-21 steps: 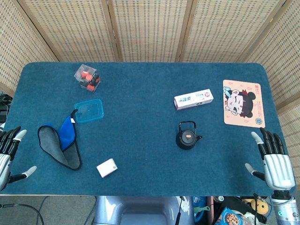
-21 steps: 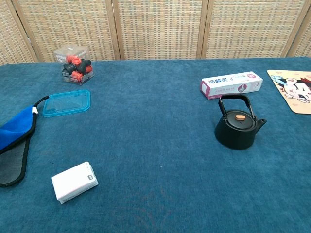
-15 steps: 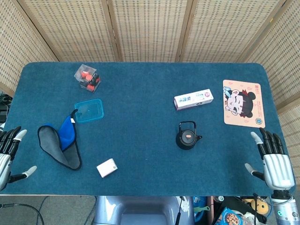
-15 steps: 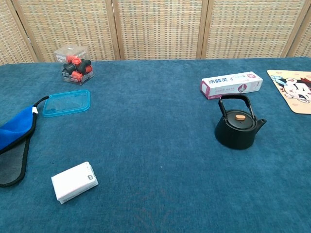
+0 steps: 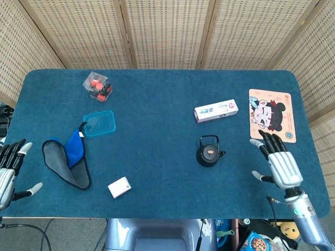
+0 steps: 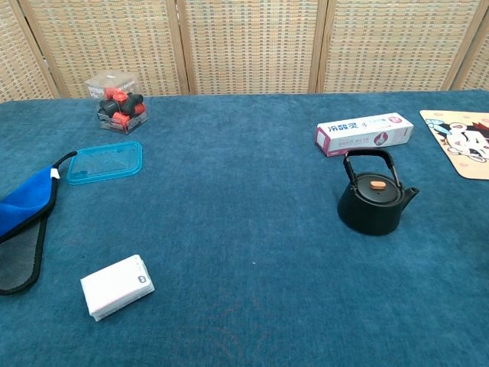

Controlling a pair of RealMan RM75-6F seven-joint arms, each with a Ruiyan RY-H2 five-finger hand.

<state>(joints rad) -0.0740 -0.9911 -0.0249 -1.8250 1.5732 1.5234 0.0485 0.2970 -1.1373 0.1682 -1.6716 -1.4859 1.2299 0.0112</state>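
the right robot hand (image 5: 277, 163) hovered over the blue counter (image 5: 157, 115), fingers spread and holding nothing, just below the cartoon mat (image 5: 271, 114) and to the right of the black teapot (image 5: 209, 151), the thing nearest it. the teapot stood upright near the counter's middle, handle raised, with the toothpaste box (image 5: 215, 111) behind it. this looked like the approach step: a reach toward the teapot, not yet touching. the next move would call for lining the fingers up with the handle before closing. the left robot hand (image 5: 9, 170) hung open and empty at the counter's left edge, beside the blue-and-grey cloth (image 5: 68, 159).
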